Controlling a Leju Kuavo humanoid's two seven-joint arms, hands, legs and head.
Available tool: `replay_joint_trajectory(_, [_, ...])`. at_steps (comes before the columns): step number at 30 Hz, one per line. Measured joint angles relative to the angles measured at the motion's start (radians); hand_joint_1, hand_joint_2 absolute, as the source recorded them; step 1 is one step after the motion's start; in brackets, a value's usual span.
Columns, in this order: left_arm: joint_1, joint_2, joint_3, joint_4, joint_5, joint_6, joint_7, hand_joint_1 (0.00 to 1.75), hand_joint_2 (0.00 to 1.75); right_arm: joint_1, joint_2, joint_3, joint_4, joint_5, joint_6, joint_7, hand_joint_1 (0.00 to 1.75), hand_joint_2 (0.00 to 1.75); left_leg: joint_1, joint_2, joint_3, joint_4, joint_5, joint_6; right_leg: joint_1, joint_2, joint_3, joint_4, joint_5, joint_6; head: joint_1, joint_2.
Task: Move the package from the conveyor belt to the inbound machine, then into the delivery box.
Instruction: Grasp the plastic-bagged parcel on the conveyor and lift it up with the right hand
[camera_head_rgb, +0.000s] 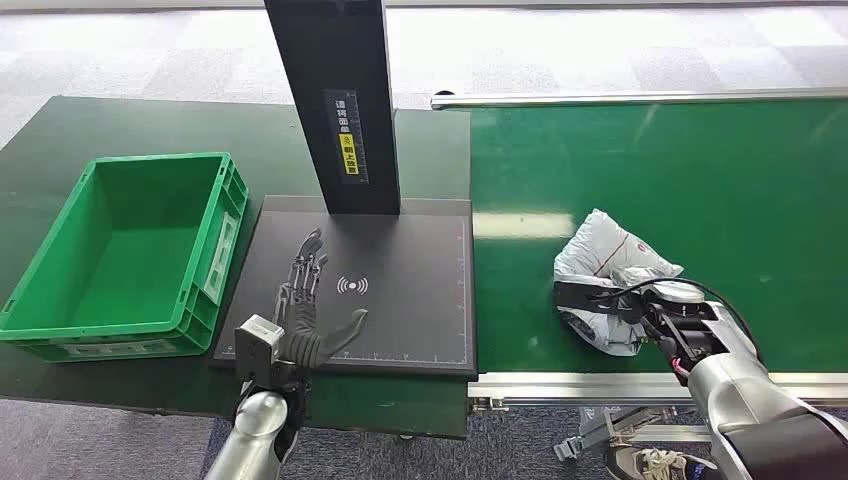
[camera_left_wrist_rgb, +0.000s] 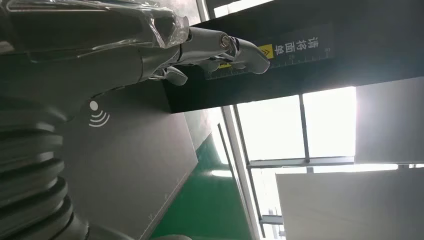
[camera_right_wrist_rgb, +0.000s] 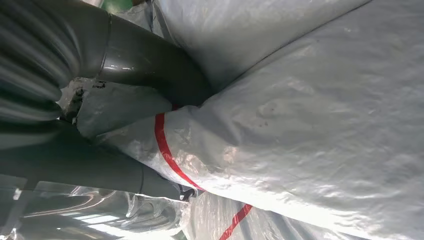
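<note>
The package (camera_head_rgb: 605, 255) is a crumpled white plastic mailer with red lines, lying on the green conveyor belt (camera_head_rgb: 700, 190) near its front edge. My right hand (camera_head_rgb: 625, 305) grips its near side; in the right wrist view the thumb and fingers (camera_right_wrist_rgb: 155, 70) press into the bag (camera_right_wrist_rgb: 300, 125). My left hand (camera_head_rgb: 305, 305) hovers flat and empty over the black inbound machine plate (camera_head_rgb: 420, 300), fingers spread, beside the wireless mark (camera_head_rgb: 352, 286). In the left wrist view the fingers (camera_left_wrist_rgb: 235, 47) stretch toward the machine's black post (camera_left_wrist_rgb: 300, 65).
An empty green delivery box (camera_head_rgb: 130, 255) sits left of the machine on the dark table. The machine's black post (camera_head_rgb: 340, 100) rises at the plate's back edge. A metal rail (camera_head_rgb: 650, 380) runs along the conveyor's front edge.
</note>
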Motion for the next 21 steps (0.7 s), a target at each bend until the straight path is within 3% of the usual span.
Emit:
replay_joint_trajectory(5, [0.002, 0.001, 0.000, -0.001, 0.001, -0.003, 0.000, 0.00, 1.75, 0.002, 0.000, -0.006, -0.002, -0.031, -0.057, -0.060, 1.75, 1.75, 0.000, 0.000, 0.000, 0.000, 0.000, 0.000, 0.000, 0.000, 0.000, 0.000, 0.000, 0.000, 0.000, 0.000])
replay_joint_trajectory(8, [0.013, 0.003, 0.001, -0.012, 0.008, -0.002, 0.000, 0.00, 1.75, 0.012, 0.001, -0.021, -0.017, -0.054, -0.157, -0.099, 1.75, 1.75, 0.000, 0.000, -0.001, 0.000, 0.000, 0.000, 0.000, 0.000, 0.000, 0.000, 0.000, 0.000, 0.000, 0.000])
replay_joint_trajectory(10, [0.025, 0.004, 0.001, -0.027, 0.012, 0.001, 0.000, 0.00, 1.75, 0.024, 0.005, -0.039, -0.037, -0.070, -0.288, -0.115, 1.75, 1.75, 0.000, 0.000, -0.001, 0.000, 0.000, 0.000, 0.000, 0.000, 0.000, 0.000, 0.000, 0.000, 0.000, 0.000])
replay_joint_trajectory(13, [0.042, 0.003, 0.004, -0.054, 0.014, 0.016, -0.006, 0.00, 1.75, 0.048, 0.017, -0.087, -0.090, -0.100, -0.555, -0.154, 1.75, 1.75, 0.000, 0.000, -0.002, 0.000, 0.000, 0.000, 0.000, 0.000, -0.001, 0.000, 0.000, 0.000, 0.000, 0.000])
replay_joint_trajectory(17, [0.046, 0.003, 0.004, -0.072, 0.019, 0.053, -0.027, 0.00, 1.75, 0.106, 0.035, -0.188, -0.229, -0.146, -0.865, -0.274, 1.75, 1.75, 0.000, -0.001, -0.002, 0.000, 0.000, 0.000, 0.000, -0.001, -0.001, 0.000, 0.000, 0.000, 0.000, 0.000])
replay_joint_trajectory(19, [0.044, 0.004, 0.000, -0.074, 0.028, 0.058, -0.030, 0.00, 1.75, 0.145, 0.043, -0.241, -0.324, -0.130, -0.942, -0.330, 1.75, 1.75, 0.000, -0.001, -0.002, 0.000, 0.000, 0.000, 0.000, 0.000, -0.001, 0.000, 0.000, 0.000, 0.000, 0.000])
replay_joint_trajectory(21, [0.041, 0.005, -0.006, -0.073, 0.037, 0.058, -0.031, 0.00, 1.75, 0.180, 0.051, -0.277, -0.408, -0.083, -0.959, -0.358, 1.75, 1.75, 0.000, -0.001, -0.002, 0.000, 0.000, 0.000, 0.000, 0.000, -0.001, 0.000, 0.000, 0.000, 0.000, 0.000])
